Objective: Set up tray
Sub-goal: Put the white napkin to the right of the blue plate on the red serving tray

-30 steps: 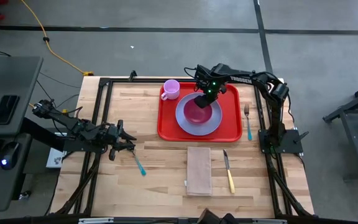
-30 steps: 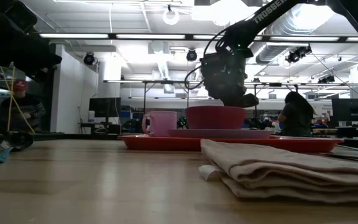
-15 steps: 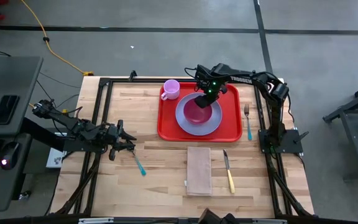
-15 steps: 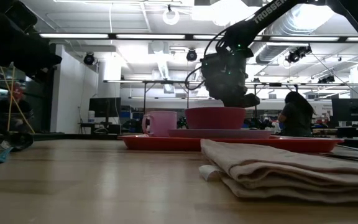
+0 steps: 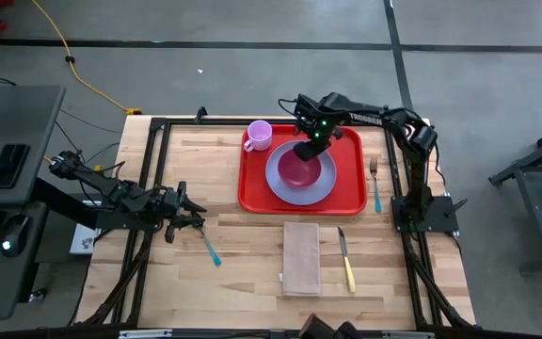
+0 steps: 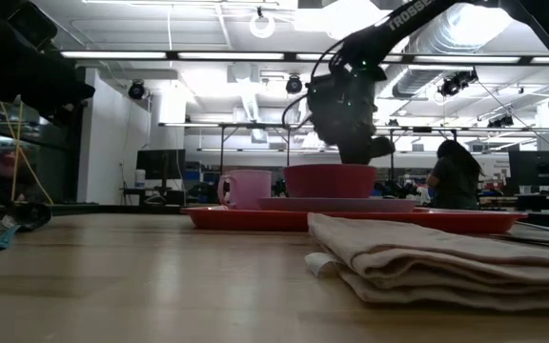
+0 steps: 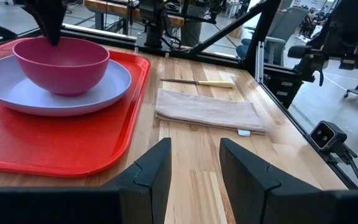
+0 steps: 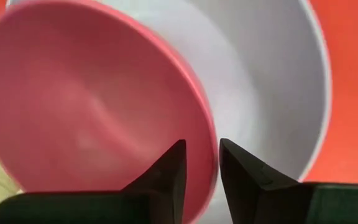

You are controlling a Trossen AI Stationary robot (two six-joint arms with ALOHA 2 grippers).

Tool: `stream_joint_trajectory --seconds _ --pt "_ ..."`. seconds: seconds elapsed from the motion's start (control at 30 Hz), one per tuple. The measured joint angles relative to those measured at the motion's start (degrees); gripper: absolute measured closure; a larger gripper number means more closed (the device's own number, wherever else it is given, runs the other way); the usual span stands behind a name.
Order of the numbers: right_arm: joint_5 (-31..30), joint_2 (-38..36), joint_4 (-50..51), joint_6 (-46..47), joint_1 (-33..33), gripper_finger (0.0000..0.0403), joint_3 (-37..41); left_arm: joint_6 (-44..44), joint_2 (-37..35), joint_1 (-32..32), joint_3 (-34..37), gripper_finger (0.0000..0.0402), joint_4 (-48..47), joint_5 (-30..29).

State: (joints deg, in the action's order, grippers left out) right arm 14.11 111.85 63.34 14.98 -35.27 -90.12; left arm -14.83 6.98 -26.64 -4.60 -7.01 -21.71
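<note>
The right pincer (image 5: 306, 149) hangs just over the far rim of a deep pink round plastic bowl (image 5: 298, 169), its two dark fingers (image 8: 166, 171) parted by a narrow gap that straddles the rim without gripping it; it has hold of nothing. A second ago those fingers sat lower, closed at the rim; they have since loosened and the wrist has lifted a little, as the low view shows, while the bowl has not shifted.

The large bright red rectangular plastic tray (image 5: 346, 188) has rounded corners and a raised rim. It lies flat on the far middle of the pale wooden counter (image 5: 243, 245), under the right pincer. In it a pale lilac round plate (image 5: 323, 184) carries the bowl, and a pink plastic mug (image 5: 259, 135) stands in its far left corner.

Nearest the front, a folded tan cloth napkin (image 5: 301, 257) lies just before the tray, with a yellow-handled knife (image 5: 345, 260) beside it. A blue-handled fork (image 5: 375, 184) lies just right of the tray. A blue-handled utensil (image 5: 210, 248) lies toward the left.

The left pincer (image 5: 196, 217) waits low over the counter's left side, well apart from the tray, fingers (image 7: 151, 174) spread and empty.
</note>
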Motion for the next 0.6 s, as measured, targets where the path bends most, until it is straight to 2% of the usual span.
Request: stream_joint_trajectory --seconds 0.37,0.6 --pt "-7.07 -0.04 8.48 -0.46 0.0 0.0329 -9.16 0.0 -0.01 0.0 0.0 0.0236 0.0 0.02" --pt "-6.73 -0.07 17.78 0.93 0.83 0.0329 -14.92 0.0 0.0 -0.02 0.0 0.0236 -0.16 0.02"
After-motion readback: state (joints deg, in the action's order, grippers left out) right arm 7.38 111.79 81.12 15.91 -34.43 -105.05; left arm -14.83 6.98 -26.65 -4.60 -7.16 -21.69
